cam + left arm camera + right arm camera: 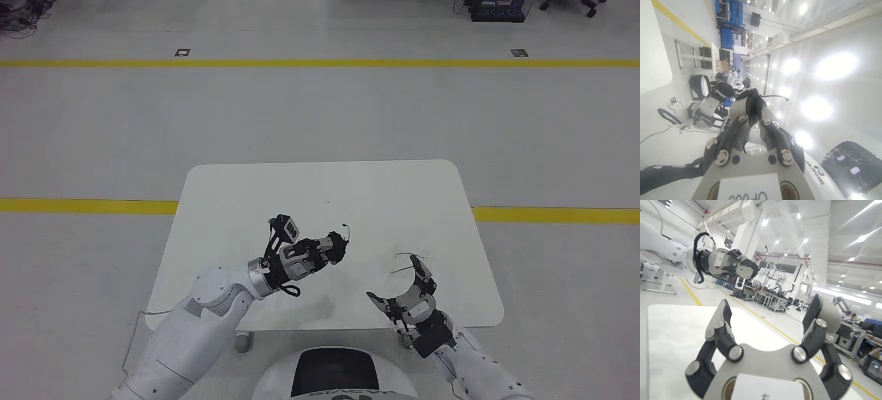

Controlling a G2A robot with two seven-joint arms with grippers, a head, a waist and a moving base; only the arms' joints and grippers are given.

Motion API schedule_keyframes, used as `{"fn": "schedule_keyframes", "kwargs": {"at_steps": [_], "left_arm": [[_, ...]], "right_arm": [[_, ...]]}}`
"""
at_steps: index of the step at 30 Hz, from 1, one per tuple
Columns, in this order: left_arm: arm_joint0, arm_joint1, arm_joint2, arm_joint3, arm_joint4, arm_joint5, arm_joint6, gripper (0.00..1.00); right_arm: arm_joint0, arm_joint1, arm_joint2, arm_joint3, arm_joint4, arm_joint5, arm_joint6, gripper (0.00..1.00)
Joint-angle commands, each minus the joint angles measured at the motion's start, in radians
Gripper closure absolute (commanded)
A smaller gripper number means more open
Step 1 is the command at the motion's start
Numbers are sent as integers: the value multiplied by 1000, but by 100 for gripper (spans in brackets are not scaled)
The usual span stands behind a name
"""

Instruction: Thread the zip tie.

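Left gripper [337, 247]: clamped tight on a thin black plastic zip tie [345, 232], pinching it between dark fingertip pads [753, 106]. Hangs in the air above the middle of the white rectangular table with rounded corners [300, 190], pointing toward the robot's right side. Leaves a short free length of the tie sticking out past the fingertips, slightly curved and ending in a small thicker tip. Seen from the right wrist view, holds that free end so it rises above the closed fingers. Hides the rest of the tie inside the pads, so cannot tell which end is the head.

Right gripper [400, 285]: spread wide, with nothing between the ribbed black finger pads [811, 311]. Sits over the near right part of the table, close to the edge nearest the robot. Keeps well apart from the left gripper and from the tie. Faces roughly toward the left gripper, tilted upward.

Zip tie: off the table, touching the left gripper alone. Reads as a single open strand where it shows.

Around the table: pale grey floor crossed by yellow painted floor lines [320, 63]. Farther off in the right wrist view, metal workbenches and equipment racks [768, 298].
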Motion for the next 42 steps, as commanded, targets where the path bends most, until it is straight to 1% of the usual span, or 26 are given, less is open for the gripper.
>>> {"fn": "schedule_keyframes", "kwargs": {"at_steps": [1,7,8,9,10,12,14,16,19,20,21,22,27,29,30,32,33,34,37,42], "left_arm": [[-4,1,0,-2,19,-8,4,100],[-4,1,0,-2,19,-8,4,100],[-2,-2,3,-7,-13,-13,14,100],[3,-5,5,-4,-62,-17,16,100],[1,-6,6,11,-83,-27,9,100],[2,-11,17,30,-120,-55,-6,100],[4,-19,34,61,-198,-76,-15,100],[-5,-24,50,83,-225,-82,-23,100],[-19,-34,76,117,-287,-95,-59,100],[-25,-38,88,135,-299,-89,-66,100],[-38,-37,93,146,-262,-84,-55,100],[-52,-36,95,143,-196,-99,-43,100],[-52,-36,95,143,-196,-99,-43,100],[-52,-37,98,137,-197,-97,-28,100],[-49,-38,102,140,-201,-101,-25,100],[-47,-42,112,150,-217,-114,-32,100],[-44,-45,120,153,-244,-116,-44,100],[-44,-49,130,161,-288,-114,-65,100],[-55,-57,149,189,-324,-117,-92,100],[-69,-68,164,217,-394,-113,-121,100]], "right_arm": [[-1,-1,0,-6,-15,57,-5,0],[-1,-1,0,-6,-15,57,-5,0],[-1,-1,0,-6,-15,57,-5,0],[0,-2,0,-7,-15,60,1,0],[6,-1,-3,-12,-15,86,14,0],[9,0,-17,-17,-15,103,17,0],[9,-3,-18,-26,-15,117,10,0],[8,-6,-17,-31,-13,130,7,0],[9,-13,-17,-38,-8,145,1,0],[10,-17,-21,-40,-1,138,-5,0],[12,-19,-23,-38,5,130,-12,0],[13,-19,-22,-36,5,130,-15,0],[13,-19,-22,-36,5,130,-15,0],[14,-20,-22,-37,4,130,-8,0],[16,-21,-21,-47,-13,144,11,0],[14,-23,-23,-56,-15,168,25,0],[14,-24,-24,-61,-15,178,29,0],[16,-27,-21,-66,-14,180,38,0],[21,-35,-9,-67,-15,180,51,0],[28,-48,6,-57,-15,180,53,0]]}}
